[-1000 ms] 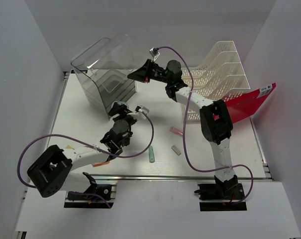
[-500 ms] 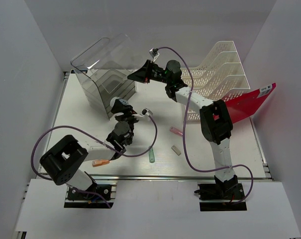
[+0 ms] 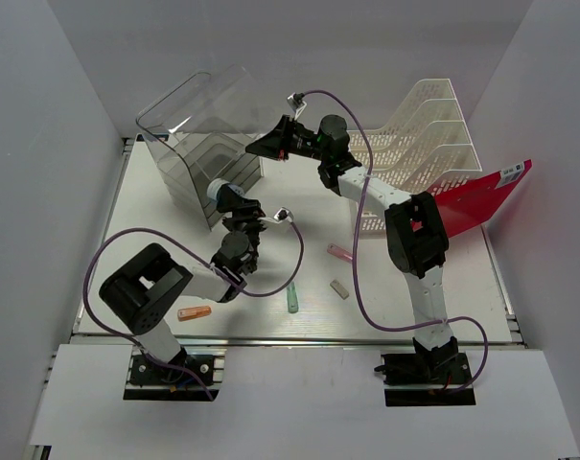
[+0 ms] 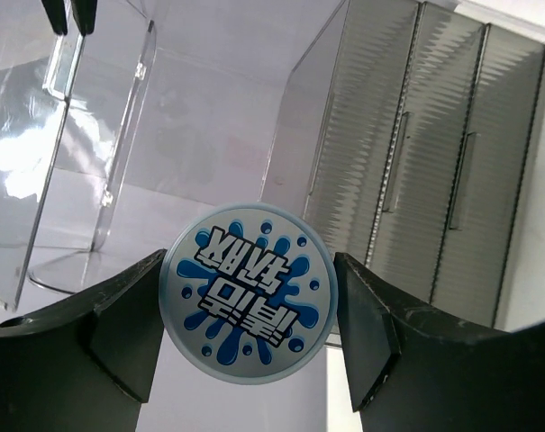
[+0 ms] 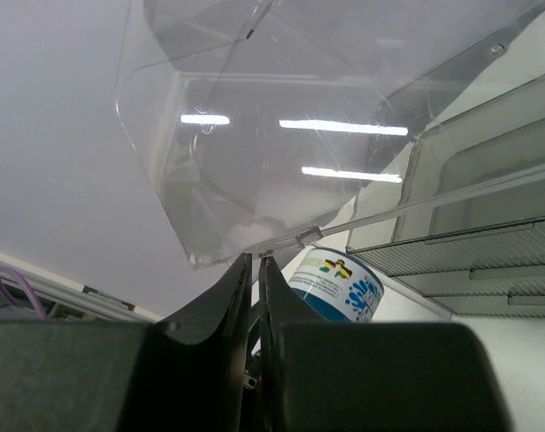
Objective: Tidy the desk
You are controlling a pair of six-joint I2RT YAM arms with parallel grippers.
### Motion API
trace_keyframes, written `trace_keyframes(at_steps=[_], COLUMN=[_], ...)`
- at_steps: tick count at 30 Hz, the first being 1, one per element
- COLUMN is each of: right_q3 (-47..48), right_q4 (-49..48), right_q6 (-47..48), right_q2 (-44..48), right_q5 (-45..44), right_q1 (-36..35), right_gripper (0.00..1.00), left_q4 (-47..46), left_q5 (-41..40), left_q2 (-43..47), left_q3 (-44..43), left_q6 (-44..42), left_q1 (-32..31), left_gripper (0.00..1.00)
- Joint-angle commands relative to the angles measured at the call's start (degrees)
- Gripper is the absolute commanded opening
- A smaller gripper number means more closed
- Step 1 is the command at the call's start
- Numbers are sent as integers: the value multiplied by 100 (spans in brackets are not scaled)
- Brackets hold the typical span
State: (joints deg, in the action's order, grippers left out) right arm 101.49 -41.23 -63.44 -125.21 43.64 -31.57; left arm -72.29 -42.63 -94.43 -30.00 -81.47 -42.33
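The desk (image 3: pixel 414 297) is a white tabletop. My left gripper (image 3: pixel 228 198) is shut on a small round container (image 3: pixel 217 191) with a blue splash label, held up at the front of the clear plastic drawer box (image 3: pixel 198 163). In the left wrist view the container's round top (image 4: pixel 247 301) sits between my two fingers (image 4: pixel 119 333), with the box's drawers (image 4: pixel 434 162) to the right. My right gripper (image 3: pixel 256 147) is shut on the edge of the box's raised clear lid (image 3: pixel 198 101). The right wrist view shows the lid (image 5: pixel 281 117) pinched at its rim and the container (image 5: pixel 335 283) below.
A white slotted file rack (image 3: pixel 424 134) and a red folder (image 3: pixel 481 201) stand at the back right. A green marker (image 3: pixel 292 300), a pink item (image 3: pixel 339 253), a grey eraser (image 3: pixel 339 287) and an orange marker (image 3: pixel 194 312) lie on the desk.
My left arm has carried the container away from me, to the front of the clear box. The right gripper has held the lid still.
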Motion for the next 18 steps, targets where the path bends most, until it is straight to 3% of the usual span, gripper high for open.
trace_keyframes(at_steps=[1, 18], right_q3=[336, 424], right_q4=[-192, -122], right_q6=[209, 271], right_q2=[374, 383], right_q5=[-224, -242], right_q1=[-16, -24], right_gripper=[11, 11], left_q4=[-777, -1138], left_q5=[115, 545], left_q2=[48, -427], left_q3=[-252, -885], left_q6=[-431, -870], left_q1=[67, 409], left_gripper=[0, 0])
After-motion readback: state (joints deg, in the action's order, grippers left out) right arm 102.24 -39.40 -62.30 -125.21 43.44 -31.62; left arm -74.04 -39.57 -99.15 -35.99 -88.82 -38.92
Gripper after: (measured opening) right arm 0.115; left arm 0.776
